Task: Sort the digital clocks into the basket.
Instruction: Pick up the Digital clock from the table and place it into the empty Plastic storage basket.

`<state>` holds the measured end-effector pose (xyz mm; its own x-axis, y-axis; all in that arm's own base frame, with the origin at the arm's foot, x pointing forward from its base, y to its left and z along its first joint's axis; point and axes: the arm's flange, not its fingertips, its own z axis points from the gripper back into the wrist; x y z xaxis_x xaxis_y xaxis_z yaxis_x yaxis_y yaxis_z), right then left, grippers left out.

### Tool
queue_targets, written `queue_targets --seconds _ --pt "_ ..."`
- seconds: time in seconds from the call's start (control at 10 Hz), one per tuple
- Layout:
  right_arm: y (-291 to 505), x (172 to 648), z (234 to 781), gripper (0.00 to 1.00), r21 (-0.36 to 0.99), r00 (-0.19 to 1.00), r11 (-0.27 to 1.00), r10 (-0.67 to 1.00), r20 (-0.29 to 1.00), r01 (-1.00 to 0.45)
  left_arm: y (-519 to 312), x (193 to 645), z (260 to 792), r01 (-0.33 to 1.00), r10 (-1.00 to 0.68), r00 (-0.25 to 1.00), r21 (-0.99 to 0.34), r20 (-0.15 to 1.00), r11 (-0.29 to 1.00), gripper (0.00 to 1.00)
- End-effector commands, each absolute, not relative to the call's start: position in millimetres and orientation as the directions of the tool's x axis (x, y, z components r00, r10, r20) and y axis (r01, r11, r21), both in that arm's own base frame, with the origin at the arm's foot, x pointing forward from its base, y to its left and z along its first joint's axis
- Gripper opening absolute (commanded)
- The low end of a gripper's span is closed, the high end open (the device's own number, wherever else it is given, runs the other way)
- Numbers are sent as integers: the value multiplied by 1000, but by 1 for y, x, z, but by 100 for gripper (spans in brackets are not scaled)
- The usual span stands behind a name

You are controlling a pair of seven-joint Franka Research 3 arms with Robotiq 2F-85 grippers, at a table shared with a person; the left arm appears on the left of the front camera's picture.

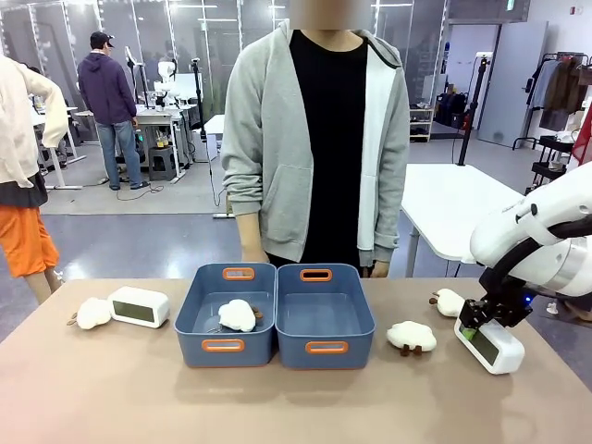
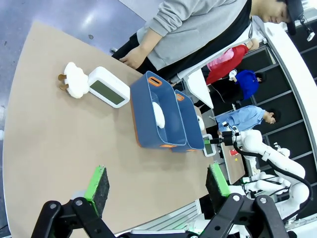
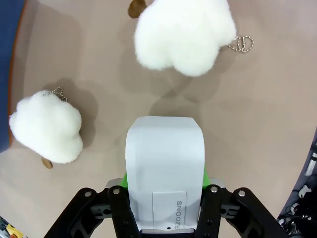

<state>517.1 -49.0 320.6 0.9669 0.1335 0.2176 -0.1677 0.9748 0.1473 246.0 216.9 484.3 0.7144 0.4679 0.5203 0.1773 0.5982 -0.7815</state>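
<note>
Digital clock (image 3: 164, 148) at the right end of the table (image 1: 296, 407), clamped across its white casing between the green pads (image 3: 204, 173) of the right gripper (image 1: 474, 326), with two plush sheep (image 1: 412, 336) lying near it. The grasp appears made, so the step in hand is probably the lift. It is best done straight upward, clear of the sheep, with the smooth casing kept square between the pads. The clock then goes across to the empty basket (image 1: 356, 347); its twin (image 1: 196, 338), touching it on the left, holds a third sheep (image 1: 239, 314) and seems the wrong bin. The right arm enters from the right, its wrist bent steeply down onto the clock. The second clock (image 1: 139, 306) rests at the left end, just beside another sheep (image 1: 92, 313). The left gripper (image 2: 157, 182) hangs above the table, jaws wide apart and empty.
</note>
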Motion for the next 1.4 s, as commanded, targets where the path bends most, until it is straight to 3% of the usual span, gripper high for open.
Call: queue_targets --seconds 0.0,0.3,0.5,1.0,1.2,1.3 --pt "-36 510 349 0 126 961 980 117 252 -153 219 247 485 209 462 703 -779 540 591 100" --pt "-7 487 447 0 181 946 961 151 286 -207 219 247 485 209 462 703 -779 540 591 100" --pt "45 487 484 0 152 910 934 263 320 -323 219 247 485 209 462 703 -779 540 591 100" --pt "222 514 464 0 -10 808 849 506 303 -528 219 247 485 209 462 703 -779 540 591 100" --pt "244 505 463 0 -45 770 816 560 307 -576 219 247 485 209 462 703 -779 540 591 100" --pt "219 479 491 0 34 742 783 574 346 -621 219 247 485 209 462 703 -779 540 591 100"
